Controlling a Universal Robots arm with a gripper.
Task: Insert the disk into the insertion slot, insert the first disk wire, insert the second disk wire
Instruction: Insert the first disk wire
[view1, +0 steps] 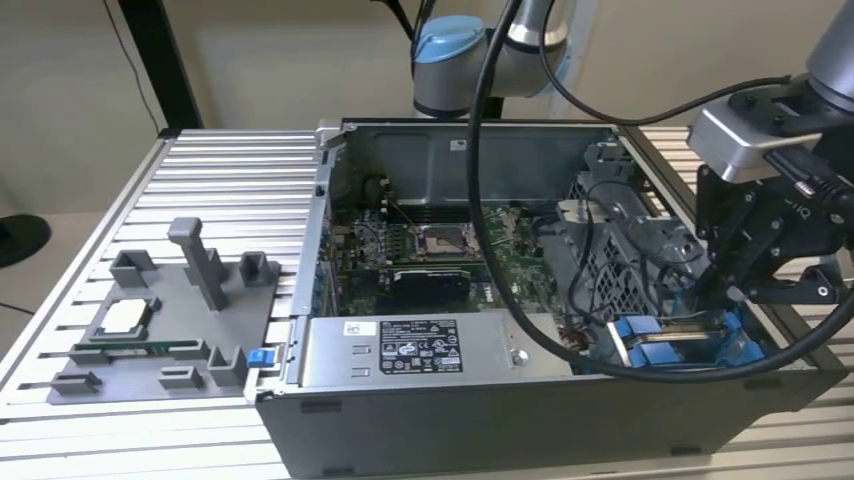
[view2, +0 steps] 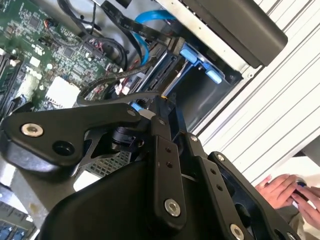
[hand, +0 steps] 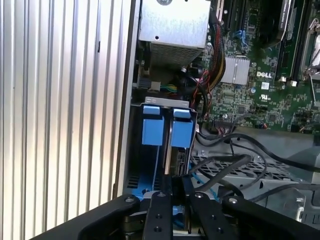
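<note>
Down at the blue-railed slot (hand: 152, 131), hanging with fingers (hand: 166, 187) pinched shut, crowding the loose black cables (hand: 227, 161); probably risking snagging one and yanking it.

Slatted table (view1: 227, 190): computer case (view1: 534, 430), grey fixture (view1: 140, 372)

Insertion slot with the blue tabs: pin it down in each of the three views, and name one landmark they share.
Exterior view: the insertion slot is in the case's corner at the exterior view's right, under the gripper.
First wrist view: its blue tabs lie just beyond the gripper, between the ribbed table and the motherboard.
Second wrist view: blue tabs beyond the gripper, towards the ribbed table.
Shared landmark: the green motherboard.
</note>
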